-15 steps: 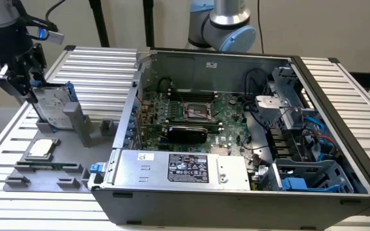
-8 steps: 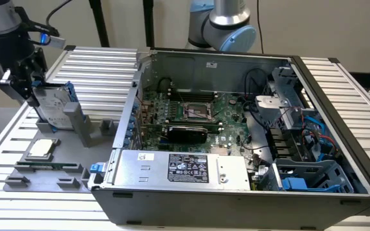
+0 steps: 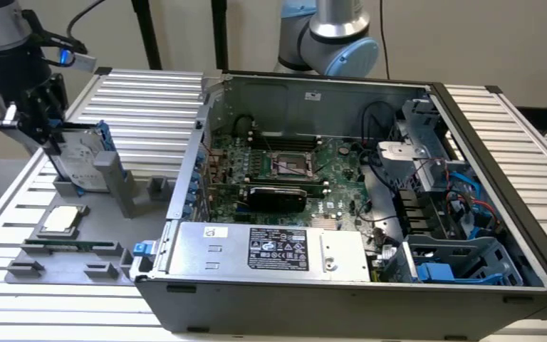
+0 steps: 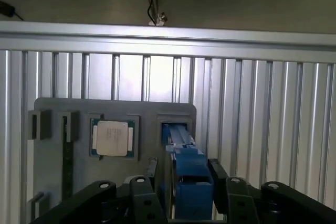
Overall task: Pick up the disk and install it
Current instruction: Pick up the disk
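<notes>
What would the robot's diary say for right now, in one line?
gripper around disk | disk upright at grey holder | not yet in computer case

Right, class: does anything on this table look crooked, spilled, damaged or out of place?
Nothing stands out. The disk stands on edge in its slot on the grey holder, with the gripper around it. The chip lies flat in its pocket. The computer case lies open, nothing spilled or broken.
</notes>
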You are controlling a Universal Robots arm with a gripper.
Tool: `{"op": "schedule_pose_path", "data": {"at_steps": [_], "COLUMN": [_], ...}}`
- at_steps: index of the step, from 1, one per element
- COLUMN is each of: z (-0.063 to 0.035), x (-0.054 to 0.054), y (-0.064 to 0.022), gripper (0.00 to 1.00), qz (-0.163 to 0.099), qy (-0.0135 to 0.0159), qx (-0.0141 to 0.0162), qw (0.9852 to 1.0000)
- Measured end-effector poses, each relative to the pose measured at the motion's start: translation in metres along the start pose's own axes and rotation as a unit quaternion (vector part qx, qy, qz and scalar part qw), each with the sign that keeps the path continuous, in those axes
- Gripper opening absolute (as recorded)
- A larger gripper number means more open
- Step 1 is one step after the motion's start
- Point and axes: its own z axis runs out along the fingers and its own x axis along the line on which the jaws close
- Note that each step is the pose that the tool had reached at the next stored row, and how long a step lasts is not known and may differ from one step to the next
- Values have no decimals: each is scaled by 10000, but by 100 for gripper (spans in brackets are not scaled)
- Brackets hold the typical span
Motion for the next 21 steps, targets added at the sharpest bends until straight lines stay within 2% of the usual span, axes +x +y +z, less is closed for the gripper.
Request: {"op": "schedule_pose_path", "data": {"at_steps": [13, 21], "z": [-10, -9], "x": [-12, 43], "y": [0, 1], "gripper": [0, 0], "qz": [-21, -21], "qy": [1, -3], "qx": [3, 7], "qw": [10000, 10000]}}
